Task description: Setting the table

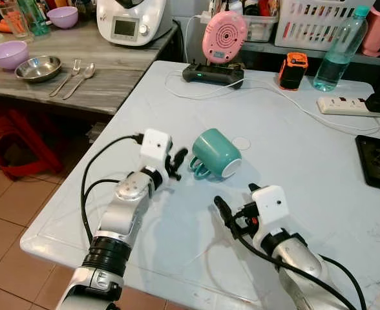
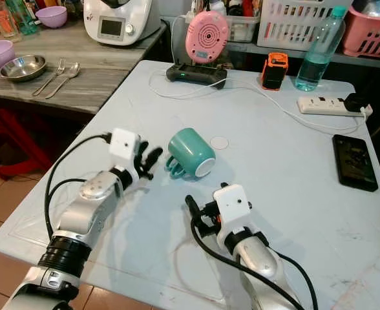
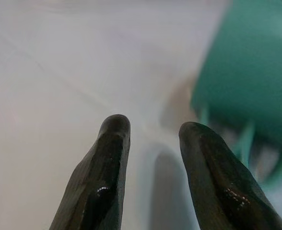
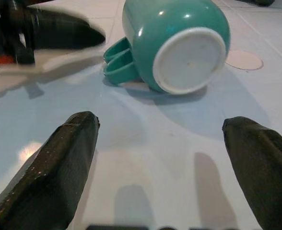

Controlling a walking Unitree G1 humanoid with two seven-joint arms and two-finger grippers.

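A teal mug (image 1: 216,154) lies on its side in the middle of the white table (image 1: 293,148), white base toward me and handle low on its left. My left gripper (image 1: 177,163) sits just left of the handle, close to it without touching. Its fingers (image 3: 112,158) stand a little apart with nothing between them, and the mug (image 3: 246,72) is beside them. My right gripper (image 1: 234,199) rests low over the table in front of the mug. It is open wide and empty, with the mug's base (image 4: 189,60) straight ahead of its fingers (image 4: 59,163).
On the grey counter at the left are a purple bowl (image 1: 7,54), a steel bowl (image 1: 38,68), and a fork and spoon (image 1: 73,76). A pink device (image 1: 223,35), orange box (image 1: 293,70), bottle (image 1: 338,51), power strip (image 1: 348,104) and phone (image 1: 377,161) line the table's far and right sides.
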